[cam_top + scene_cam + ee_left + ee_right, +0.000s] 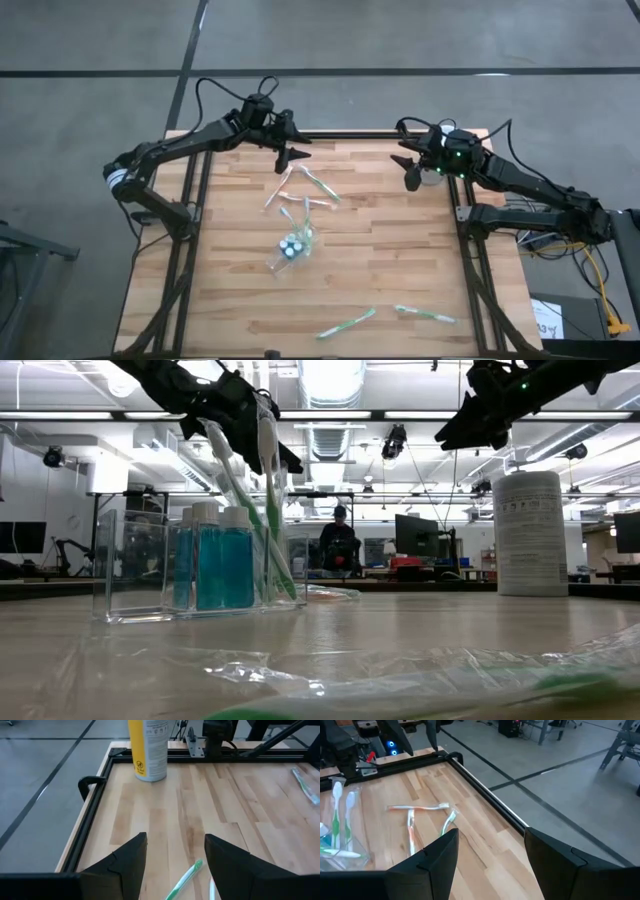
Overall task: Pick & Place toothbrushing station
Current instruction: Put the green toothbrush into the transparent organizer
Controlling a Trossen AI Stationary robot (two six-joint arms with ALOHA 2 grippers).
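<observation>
Holder (293,245) mid-table w/ brushes (262,470) in it; loose brushes (305,187) behind, more (347,322) in front.

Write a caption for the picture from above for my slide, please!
Both open grippers, left gripper and right gripper, hover over the wooden table with scattered toothbrushes and a clear organizer.

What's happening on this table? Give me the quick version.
Nothing is being held. Both arms hang over the table's far end, left end effector and right end effector open and empty. A clear organizer mid-table already holds toothbrushes and blue bottles; loose toothbrushes lie beyond it, and two more near the front edge.
</observation>
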